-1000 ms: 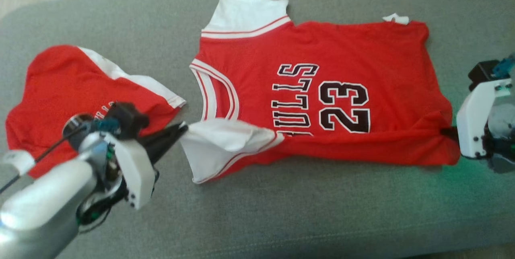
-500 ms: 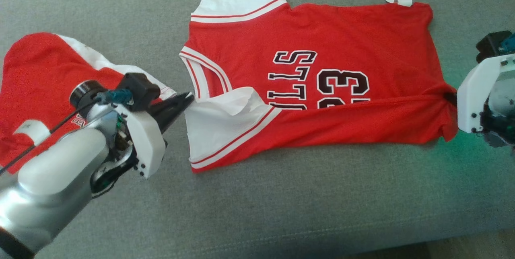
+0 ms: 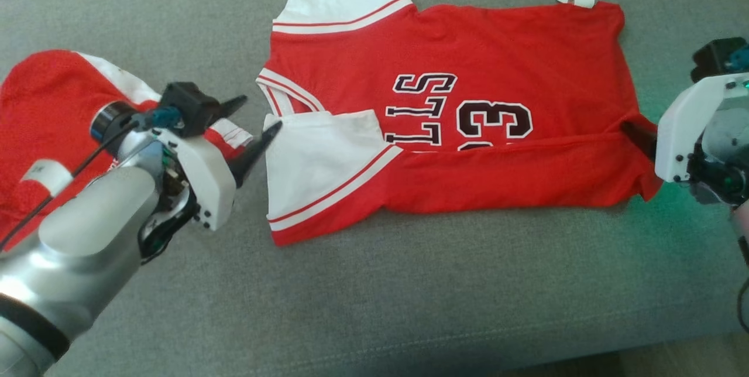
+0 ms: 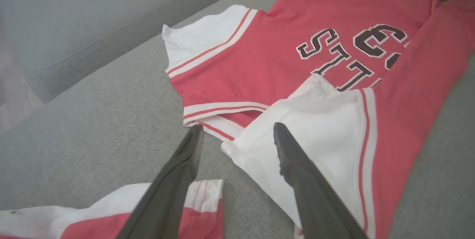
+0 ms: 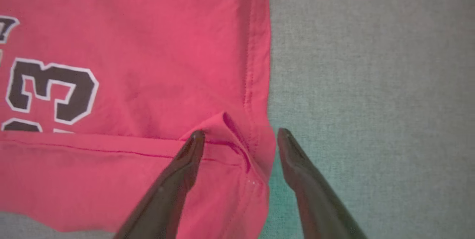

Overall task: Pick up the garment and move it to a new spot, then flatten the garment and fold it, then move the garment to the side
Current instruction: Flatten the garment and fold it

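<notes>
On the grey sofa seat (image 3: 409, 295), seen from the head, the red jersey (image 3: 497, 55) lies spread flat. One long edge is folded over onto the lettering, and one white sleeve (image 3: 316, 160) is turned in over the chest. Just off that sleeve's end of the jersey, the left gripper (image 3: 257, 112) stands with fingers spread, holding nothing. A second red garment (image 3: 47, 102) lies beyond it, apart from the jersey. At the jersey's hem end, the right gripper (image 3: 641, 137) shows one dark finger at the fold.

From the left wrist, the left gripper (image 4: 238, 127) is spread, one finger over the turned-in sleeve's corner and the other just off it.

From the right wrist, the right gripper (image 5: 240, 132) is parted too, straddling the jersey's folded hem corner, empty.
</notes>
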Available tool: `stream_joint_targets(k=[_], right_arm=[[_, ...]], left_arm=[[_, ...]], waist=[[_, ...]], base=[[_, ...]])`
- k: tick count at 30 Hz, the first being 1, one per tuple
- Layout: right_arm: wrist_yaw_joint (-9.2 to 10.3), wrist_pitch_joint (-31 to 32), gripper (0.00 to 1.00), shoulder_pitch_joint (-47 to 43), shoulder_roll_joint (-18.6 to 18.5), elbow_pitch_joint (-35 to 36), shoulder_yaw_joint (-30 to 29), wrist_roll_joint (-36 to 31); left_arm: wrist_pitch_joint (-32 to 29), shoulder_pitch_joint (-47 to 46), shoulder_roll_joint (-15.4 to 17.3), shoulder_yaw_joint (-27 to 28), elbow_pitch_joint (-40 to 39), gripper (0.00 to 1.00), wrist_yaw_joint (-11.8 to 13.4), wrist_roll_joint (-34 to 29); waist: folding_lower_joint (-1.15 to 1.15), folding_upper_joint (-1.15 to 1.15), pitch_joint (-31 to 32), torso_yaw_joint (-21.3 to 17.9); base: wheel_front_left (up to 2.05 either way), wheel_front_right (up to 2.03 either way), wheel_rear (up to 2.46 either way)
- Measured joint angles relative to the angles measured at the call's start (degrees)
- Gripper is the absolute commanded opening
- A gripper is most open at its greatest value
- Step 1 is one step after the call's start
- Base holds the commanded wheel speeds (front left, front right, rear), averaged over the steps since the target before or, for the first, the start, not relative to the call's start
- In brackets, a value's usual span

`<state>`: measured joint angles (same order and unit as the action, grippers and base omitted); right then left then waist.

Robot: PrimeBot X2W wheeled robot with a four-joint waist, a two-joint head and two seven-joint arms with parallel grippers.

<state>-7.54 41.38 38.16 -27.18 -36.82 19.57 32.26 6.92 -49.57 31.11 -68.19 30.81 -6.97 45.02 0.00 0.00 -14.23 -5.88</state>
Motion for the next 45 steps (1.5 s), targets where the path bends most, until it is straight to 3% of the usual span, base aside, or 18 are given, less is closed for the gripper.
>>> stream_joint_targets(k=[5, 10, 17, 18, 19, 22, 27, 30, 39, 45], right_arm=[[0.0, -8.73, 1.0, -0.08, 1.33, 0.88, -3.69, 0.76], [0.0, -22.01, 1.0, -1.63, 3.22, 6.37, -6.2, 0.91], [0.0, -38.9, 1.0, -11.6, 8.45, 12.47, -10.99, -4.08], [0.0, -38.9, 1.0, -11.6, 8.45, 12.47, -10.99, -4.08], [0.0, -42.68, 1.0, -14.62, 10.63, 14.19, -12.36, -6.28], [0.0, -46.3, 1.0, -17.79, 13.11, 15.94, -13.78, -9.0], [0.0, -51.85, 1.0, -26.09, 19.22, 19.64, -18.78, -15.43], [0.0, -52.6, 1.0, -29.99, 22.35, 21.5, -20.46, -15.85], [0.0, -52.45, 1.0, -31.79, 23.5, 25.08, -21.15, -17.73], [0.0, -51.94, 1.0, -31.74, 24.05, 26.18, -21.4, -18.47]], left_arm=[[4.5, 0.39, -1.05, 3.16, 1.42, 1.0, 3.18, 2.38], [7.24, 3.65, -1.99, 9.89, -0.19, 1.0, 8.27, 5.01], [7.38, 15.61, -4.64, 27.2, -13.61, 1.0, 15.45, 1.87], [7.38, 15.61, -4.64, 27.2, -13.61, 1.0, 15.45, 1.87], [7.38, 20.53, -6.28, 31.94, -17.07, 1.0, 16.64, -0.04], [7.39, 26.1, -8.5, 36.3, -20.25, 1.0, 17.44, -2.56], [7.38, 36.83, -14.22, 43.14, -24.09, 1.0, 17.51, -8.99], [7.38, 41.14, -15.97, 43.33, -23.09, 1.0, 15.9, -12.87], [7.38, 44.05, -20.84, 45.51, -16.71, 1.0, 10.95, -18.11], [6.27, 41.1, -21.68, 43.87, -6.88, 1.0, 10.29, -19.73]], waist=[[0.0, 0.0, 1.72, 0.46], [0.0, 0.0, 4.09, 1.14], [0.0, 0.0, 7.54, 1.42], [0.0, 0.0, 7.54, 1.42], [0.0, 0.0, 8.3, 1.4], [0.0, 0.0, 8.91, 1.39], [0.0, 0.0, 9.69, 1.2], [-0.01, 0.0, 9.6, 0.75], [0.0, 0.0, 8.24, -0.78], [0.0, 0.0, 7.4, -1.41]], base=[[0.0, 0.0, 0.0], [0.0, 0.0, 0.0], [0.0, 0.0, 0.0], [0.0, 0.0, 0.0], [0.0, 0.0, 0.0], [0.0, 0.0, 0.0], [0.0, 0.0, 0.0], [0.0, 0.0, 0.0], [0.0, 0.0, 0.0], [0.0, 0.0, 0.0]])
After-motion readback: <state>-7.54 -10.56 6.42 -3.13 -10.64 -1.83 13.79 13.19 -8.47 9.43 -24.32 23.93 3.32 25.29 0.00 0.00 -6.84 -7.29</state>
